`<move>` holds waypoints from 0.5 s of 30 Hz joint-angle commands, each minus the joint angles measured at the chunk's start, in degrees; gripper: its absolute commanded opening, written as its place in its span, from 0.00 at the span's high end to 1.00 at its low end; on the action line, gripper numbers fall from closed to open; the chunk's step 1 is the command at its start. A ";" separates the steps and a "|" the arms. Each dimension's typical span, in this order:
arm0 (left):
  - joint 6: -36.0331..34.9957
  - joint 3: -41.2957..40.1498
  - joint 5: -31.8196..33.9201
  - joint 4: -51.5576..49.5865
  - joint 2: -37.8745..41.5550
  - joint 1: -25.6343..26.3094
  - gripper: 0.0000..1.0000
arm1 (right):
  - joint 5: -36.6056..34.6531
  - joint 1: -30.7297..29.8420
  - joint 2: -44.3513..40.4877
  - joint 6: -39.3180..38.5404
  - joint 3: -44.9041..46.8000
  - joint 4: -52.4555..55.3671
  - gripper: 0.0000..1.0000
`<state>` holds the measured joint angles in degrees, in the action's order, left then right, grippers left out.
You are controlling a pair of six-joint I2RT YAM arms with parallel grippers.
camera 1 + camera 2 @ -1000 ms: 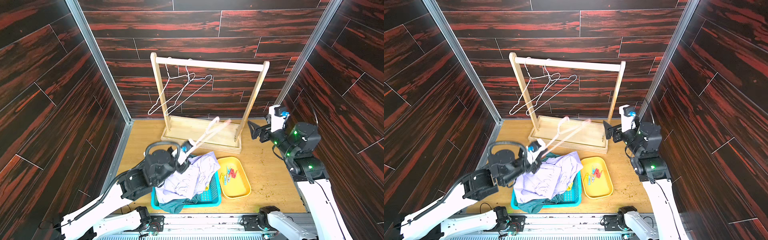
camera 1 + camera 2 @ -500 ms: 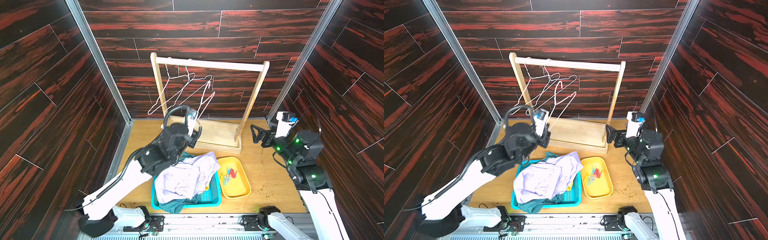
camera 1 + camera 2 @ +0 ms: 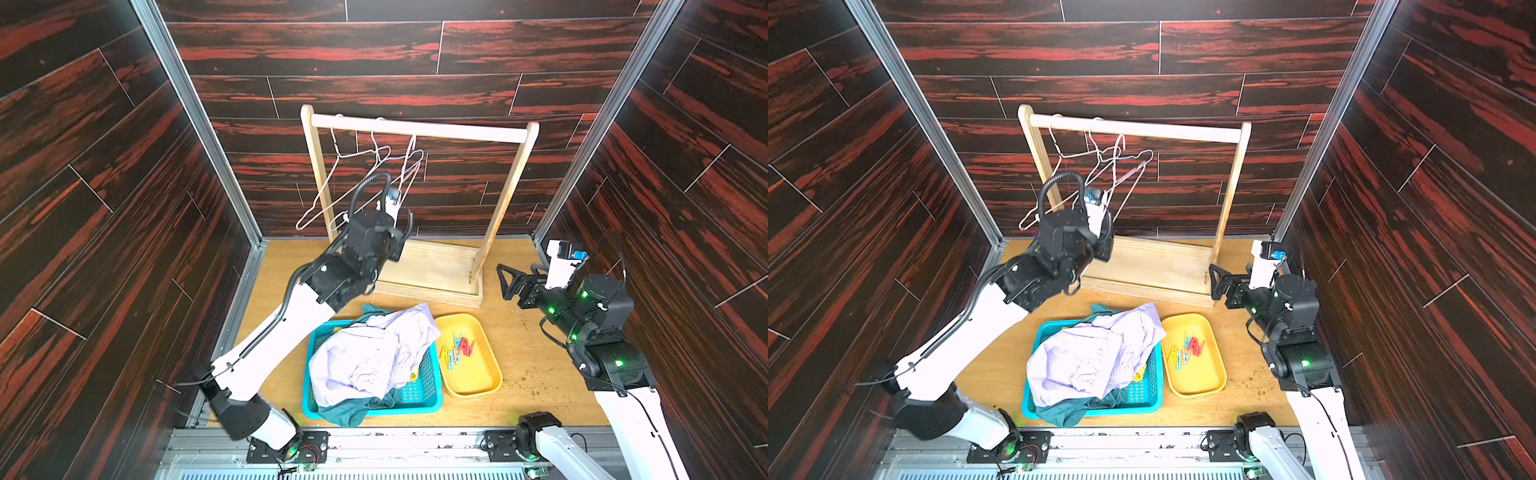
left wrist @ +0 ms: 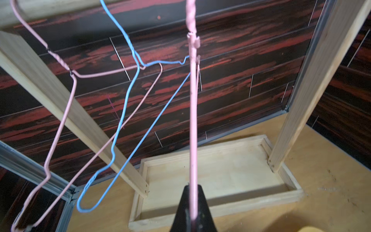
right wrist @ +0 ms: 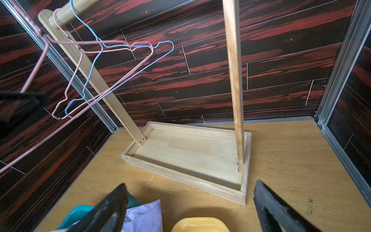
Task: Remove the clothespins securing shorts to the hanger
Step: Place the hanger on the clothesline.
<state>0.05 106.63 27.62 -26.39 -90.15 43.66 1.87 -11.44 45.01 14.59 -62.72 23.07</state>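
While left gripper clamps the pink hanger, pins lie in the tray, clear of both jaws. Right gripper gapes empty.

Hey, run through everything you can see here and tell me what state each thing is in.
left gripper, shut on held pink hanger.
right gripper, open, empty.
held pink hanger, bare, hook at the rail.
blue hanger, bare, hanging.
other pink hanger, bare, hanging.
lavender shorts, unpinned, heaped atop basket.
teal shorts, underneath, spilling over basket's front.
clothespins, loose in yellow tray.
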 commanded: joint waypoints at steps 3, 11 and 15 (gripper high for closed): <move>0.82 8.10 -1.80 2.02 -5.18 -1.79 1.00 | 0.83 0.02 -1.14 1.08 1.03 -0.22 0.01; 1.17 23.47 -6.85 -2.31 -16.32 -3.90 1.00 | 0.01 0.05 -3.25 1.61 1.92 0.72 0.02; 1.26 33.20 -8.49 -6.02 -22.44 -4.71 1.00 | -0.14 0.04 -3.70 1.62 1.91 1.10 0.02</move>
<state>0.10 134.74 21.19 -29.39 -110.45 39.53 2.09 -11.44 41.91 15.70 -61.32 23.40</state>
